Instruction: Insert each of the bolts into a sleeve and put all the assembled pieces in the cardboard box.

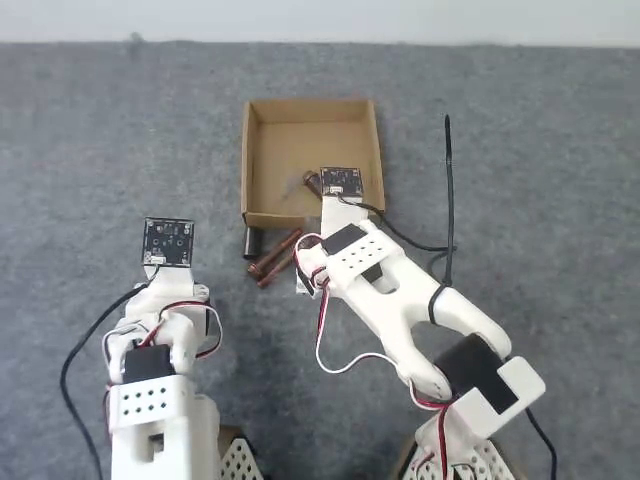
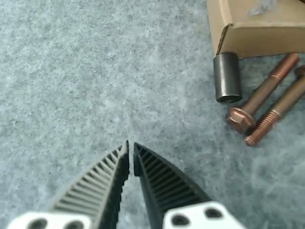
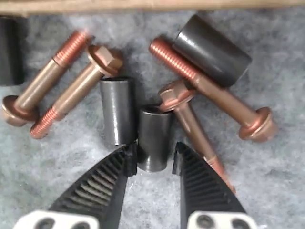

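Here the right pincer (image 3: 153,149) stands apart, one finger on each side of the near end of a dark sleeve (image 3: 153,129) lying on the grey worktop (image 3: 267,191) (whether the fingers press it, I cannot tell). A second sleeve (image 3: 116,110) lies just beside it, and a copper bolt (image 3: 188,119) rests its head against the far end. Three more bolts and two more sleeves lie near, just in front of the cardboard box (image 1: 262,160). The left pincer (image 2: 131,149) is almost together, holding nothing, over bare worktop, well apart from these parts.
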You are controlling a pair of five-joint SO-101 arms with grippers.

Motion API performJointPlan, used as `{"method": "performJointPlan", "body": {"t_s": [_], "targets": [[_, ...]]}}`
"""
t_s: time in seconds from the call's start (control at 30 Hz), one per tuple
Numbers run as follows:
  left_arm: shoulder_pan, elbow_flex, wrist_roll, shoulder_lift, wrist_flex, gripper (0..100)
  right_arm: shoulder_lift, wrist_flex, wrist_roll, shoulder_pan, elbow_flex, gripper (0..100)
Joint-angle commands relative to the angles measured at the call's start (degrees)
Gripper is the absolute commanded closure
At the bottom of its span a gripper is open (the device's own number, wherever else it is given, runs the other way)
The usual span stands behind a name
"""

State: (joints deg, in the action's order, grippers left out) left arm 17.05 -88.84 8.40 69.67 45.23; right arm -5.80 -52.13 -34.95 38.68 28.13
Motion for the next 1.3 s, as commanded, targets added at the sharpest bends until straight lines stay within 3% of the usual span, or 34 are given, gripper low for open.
{"method": "performJointPlan", "body": {"t_s": [0.0,0.57,0.93,1.27], "targets": [[0.09,0.92,0.18,-0.26,-1.05,99,3.82,0.84,-0.26,-1.27,-3.43,88.0],[0.18,0.92,0.18,-0.26,-0.97,99,4.00,4.44,2.73,-1.19,-2.11,88.1],[0.26,0.92,0.18,-0.26,-0.97,99,-3.38,-1.71,6.95,-1.89,-8.88,94.6],[0.35,0.92,0.18,-0.26,-0.97,99,-3.38,-4.53,12.04,-0.84,-8.97,90.6]]}}
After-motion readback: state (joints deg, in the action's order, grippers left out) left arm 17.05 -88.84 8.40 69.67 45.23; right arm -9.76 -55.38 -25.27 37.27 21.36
